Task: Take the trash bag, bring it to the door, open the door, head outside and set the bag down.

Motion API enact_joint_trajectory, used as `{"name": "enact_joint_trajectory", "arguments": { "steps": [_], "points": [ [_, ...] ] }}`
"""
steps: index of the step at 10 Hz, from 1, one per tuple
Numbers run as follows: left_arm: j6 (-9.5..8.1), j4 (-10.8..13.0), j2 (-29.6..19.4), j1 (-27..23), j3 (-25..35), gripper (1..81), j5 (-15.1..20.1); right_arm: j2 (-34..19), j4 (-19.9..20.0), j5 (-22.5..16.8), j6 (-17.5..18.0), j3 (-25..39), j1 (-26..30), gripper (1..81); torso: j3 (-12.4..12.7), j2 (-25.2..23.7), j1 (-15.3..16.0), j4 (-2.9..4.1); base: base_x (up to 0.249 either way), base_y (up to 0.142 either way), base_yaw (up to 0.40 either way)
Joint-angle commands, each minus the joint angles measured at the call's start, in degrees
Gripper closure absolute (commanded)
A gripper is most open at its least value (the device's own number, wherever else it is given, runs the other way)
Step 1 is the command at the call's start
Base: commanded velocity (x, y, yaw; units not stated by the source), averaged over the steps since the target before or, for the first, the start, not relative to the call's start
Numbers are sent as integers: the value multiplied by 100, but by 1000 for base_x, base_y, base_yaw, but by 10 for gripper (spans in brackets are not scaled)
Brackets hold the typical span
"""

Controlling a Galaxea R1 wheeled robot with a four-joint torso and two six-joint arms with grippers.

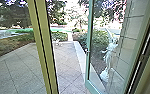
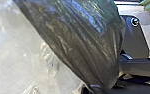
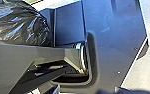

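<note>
In the left wrist view the dark, glossy trash bag [image 2: 78,37] hangs in long folds that draw together at my left gripper [image 2: 99,88], which is shut on it. A black crinkled part of the bag [image 3: 23,25] also shows in the right wrist view, beyond the robot's jointed bar. My right gripper [image 3: 87,90] is open, its two dark tips set well apart. In the head view the glass door [image 1: 88,67] with a green frame stands open outward, its handle on the far upright edge. The doorway gives onto the paved yard [image 1: 66,60].
A yellow-green frame post [image 1: 42,47] stands left of the opening, with glass beyond it. Behind the door's glass are a white statue [image 1: 108,57] and a stone wall [image 1: 133,30]. Bushes [image 1: 61,35] and trees border the paving, and a pale kerb runs along its right side.
</note>
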Motion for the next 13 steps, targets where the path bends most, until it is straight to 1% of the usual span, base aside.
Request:
{"name": "enact_joint_trajectory", "arguments": {
  "steps": [1,13],
  "points": [
    [22,67,-25,-261,21,811,336,75,-57,-411,-60,79,316,10,0,0,0,0,0,-110,0],
    [22,75,-8,-261,21,811,345,48,-75,-349,-86,140,218,10,0,0,0,0,0,-125,0]
  ]
}}
